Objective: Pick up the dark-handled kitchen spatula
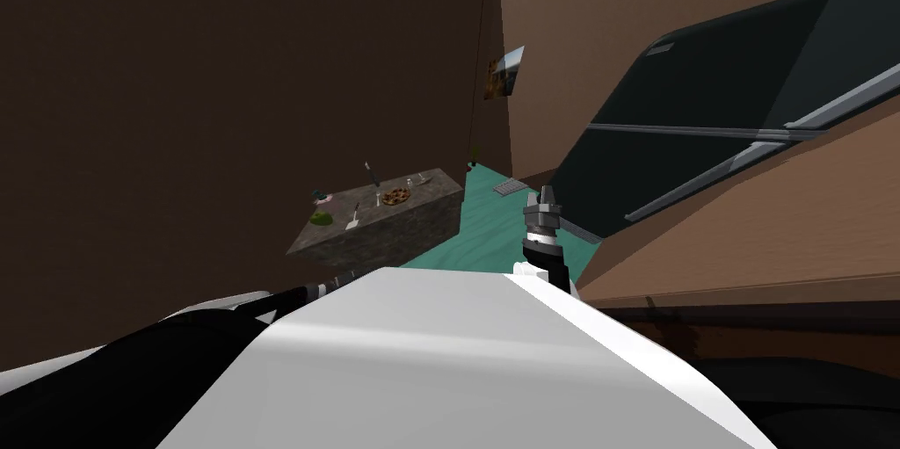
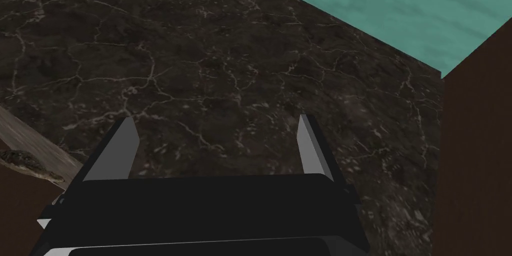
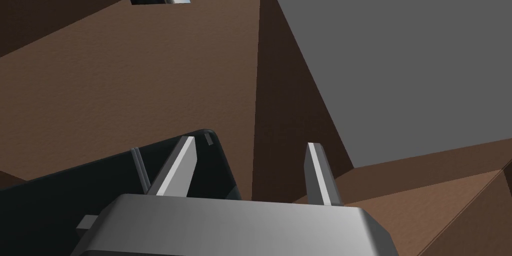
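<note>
The left gripper (image 2: 216, 120) is wide open, its two fingers (image 2: 120, 148) standing well apart with nothing between them. It faces a dark stone surface veined with pale cracks, which is the table (image 2: 225, 57). The fingers do not appear to touch it, and I cannot tell whether this surface is the table's top or its side. A paler strip (image 2: 25, 143) runs along one edge of the stone beside the gripper's body. Past the far edge lies the teal floor (image 2: 400, 2), and a dark brown wall (image 2: 475, 143) rises at one side. In the head view the left forearm (image 1: 321, 287) reaches out low towards the table's near corner. The spatula (image 1: 353, 216) lies on the tabletop near the table's near edge, small from here, with a pale blade towards me and a dark handle pointing away. It rests flat and is apart from the gripper. A green lump (image 1: 321, 218) sits just to its left with a pinkish thing (image 1: 325, 199) behind it. A plate (image 1: 395, 196) of brown food lies to its right, further back. Another thin utensil (image 1: 370, 173) stands beyond them, and a small shaker (image 1: 409, 182) is near the far corner. The right gripper (image 1: 545, 196) is raised to the right of the table over the floor. It points up with its fingers (image 3: 175, 168) spread wide and holds nothing.
</note>
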You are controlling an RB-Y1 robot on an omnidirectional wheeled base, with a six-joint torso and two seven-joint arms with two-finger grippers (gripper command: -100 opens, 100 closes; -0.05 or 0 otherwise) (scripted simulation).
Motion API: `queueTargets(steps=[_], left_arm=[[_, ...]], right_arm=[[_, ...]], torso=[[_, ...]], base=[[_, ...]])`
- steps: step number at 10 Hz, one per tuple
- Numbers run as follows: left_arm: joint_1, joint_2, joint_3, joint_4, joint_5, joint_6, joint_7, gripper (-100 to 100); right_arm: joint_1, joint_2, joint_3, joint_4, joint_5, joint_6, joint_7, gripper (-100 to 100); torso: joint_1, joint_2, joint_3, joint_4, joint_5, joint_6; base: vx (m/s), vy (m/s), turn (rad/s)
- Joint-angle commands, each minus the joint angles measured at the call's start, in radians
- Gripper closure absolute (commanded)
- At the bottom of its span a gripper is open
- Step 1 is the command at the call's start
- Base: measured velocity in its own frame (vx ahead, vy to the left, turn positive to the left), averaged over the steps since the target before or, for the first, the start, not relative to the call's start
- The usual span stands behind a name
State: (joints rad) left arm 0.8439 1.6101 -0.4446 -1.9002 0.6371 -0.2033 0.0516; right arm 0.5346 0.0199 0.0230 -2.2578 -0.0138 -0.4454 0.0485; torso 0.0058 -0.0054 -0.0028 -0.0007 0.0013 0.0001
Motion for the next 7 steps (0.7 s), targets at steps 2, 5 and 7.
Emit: queueTargets(steps=[2, 5, 7], left_arm=[[0.007, 0.088, -0.007, 0.048, 0.052, 0.034, -0.007, -100], [0.007, 0.140, -0.012, 0.076, 0.083, 0.060, -0.013, -100], [0.006, 0.179, -0.018, 0.103, 0.114, 0.085, -0.019, -100]], right_arm=[[0.000, 0.000, 0.000, 0.000, 0.000, 0.000, 0.000, 0], [0.000, 0.000, 0.000, 0.000, 0.000, 0.000, 0.000, 0], [0.000, 0.000, 0.000, 0.000, 0.000, 0.000, 0.000, 0]], torso=[[-0.001, 0.000, 0.000, 0.000, 0.000, -0.001], [-0.003, 0.001, 0.001, 0.000, 0.000, -0.001], [-0.001, 0.000, 0.000, 0.000, 0.000, -0.001]], base=[[0.057, 0.057, -0.153], [0.042, 0.047, -0.100], [0.068, 0.074, -0.162]])
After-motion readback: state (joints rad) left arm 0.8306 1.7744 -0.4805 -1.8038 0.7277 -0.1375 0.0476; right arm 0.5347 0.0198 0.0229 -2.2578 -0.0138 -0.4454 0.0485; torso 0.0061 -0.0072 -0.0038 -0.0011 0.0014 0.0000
